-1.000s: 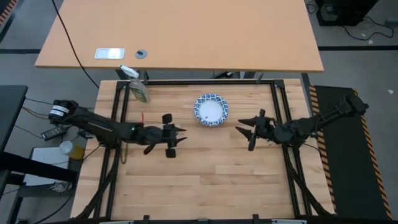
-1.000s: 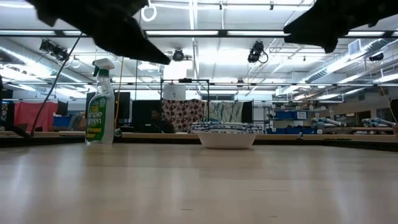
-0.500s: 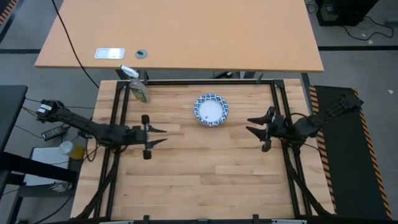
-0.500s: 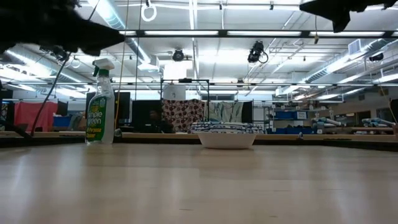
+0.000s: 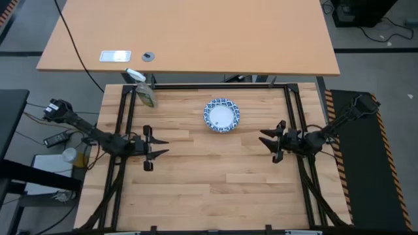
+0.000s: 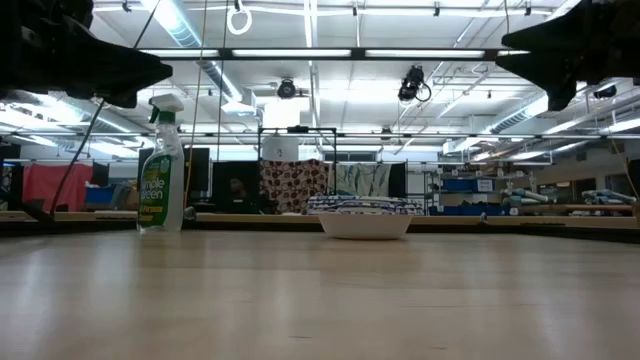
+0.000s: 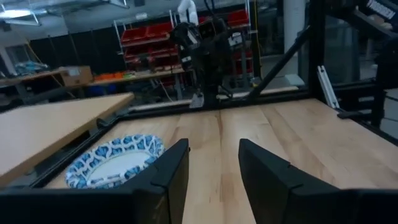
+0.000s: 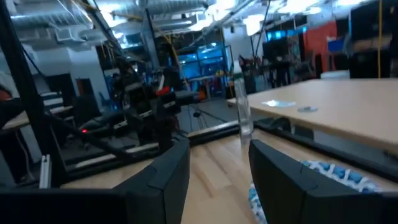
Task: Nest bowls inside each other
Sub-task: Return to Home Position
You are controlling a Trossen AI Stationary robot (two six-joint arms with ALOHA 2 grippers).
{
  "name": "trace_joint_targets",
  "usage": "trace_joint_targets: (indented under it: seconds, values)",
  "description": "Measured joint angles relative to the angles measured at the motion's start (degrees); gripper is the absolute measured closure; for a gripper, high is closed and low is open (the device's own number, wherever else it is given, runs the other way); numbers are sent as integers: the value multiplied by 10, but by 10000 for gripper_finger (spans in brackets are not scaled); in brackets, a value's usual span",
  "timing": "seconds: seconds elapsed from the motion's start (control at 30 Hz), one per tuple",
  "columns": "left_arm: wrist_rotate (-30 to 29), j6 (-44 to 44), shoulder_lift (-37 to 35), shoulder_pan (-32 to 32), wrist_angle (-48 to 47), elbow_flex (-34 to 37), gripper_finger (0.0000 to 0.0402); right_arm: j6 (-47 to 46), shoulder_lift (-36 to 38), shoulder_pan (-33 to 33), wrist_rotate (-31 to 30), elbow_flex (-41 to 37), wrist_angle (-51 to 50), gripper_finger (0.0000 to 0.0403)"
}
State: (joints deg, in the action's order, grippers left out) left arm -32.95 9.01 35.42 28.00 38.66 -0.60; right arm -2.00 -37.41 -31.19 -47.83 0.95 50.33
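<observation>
Moved: left gripper (image 5: 159, 146), right gripper (image 5: 266, 138) drawn back outward from bowls (image 5: 221, 115)
Bowls: one nested stack, rear centre
Left fingers: apart, empty
Right fingers: apart, empty

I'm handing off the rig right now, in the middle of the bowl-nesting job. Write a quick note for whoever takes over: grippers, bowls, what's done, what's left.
Left gripper: open, empty, above the left side of the table, clear of the bowls.
Right gripper: open, empty, above the right side, also clear.
Bowls: one nested stack at the far middle of the table. The low view shows layered rims, but the exact count is not readable. No loose bowl shows anywhere.
Spray bottle: far left corner, not part of the job.
Done: nesting looks complete.
Left: probably only parking both arms at home; nothing to pick up.
</observation>
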Motion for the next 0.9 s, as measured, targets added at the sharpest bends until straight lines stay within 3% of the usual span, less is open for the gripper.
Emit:
trace_joint_targets:
  seconds: [0.33, 0.47, 0.63, 0.77, 0.9]
  values:
    - [-40, 45, -59, 69, -27, 0, 289, 128, 14, 1, -6, 1, 80, 229]
    - [-18, 22, -73, 92, -81, 0, 301, 130, 19, 1, -10, -6, 66, 229]
    - [56, 22, -75, 113, -54, 0, 324, 118, 19, 1, -59, -6, 62, 229]
    - [57, 46, -75, 120, -39, 0, 342, 107, 19, 1, -123, -6, 62, 229]
    - [56, 65, -75, 120, -42, 0, 357, 113, 19, 1, -123, -6, 63, 229]
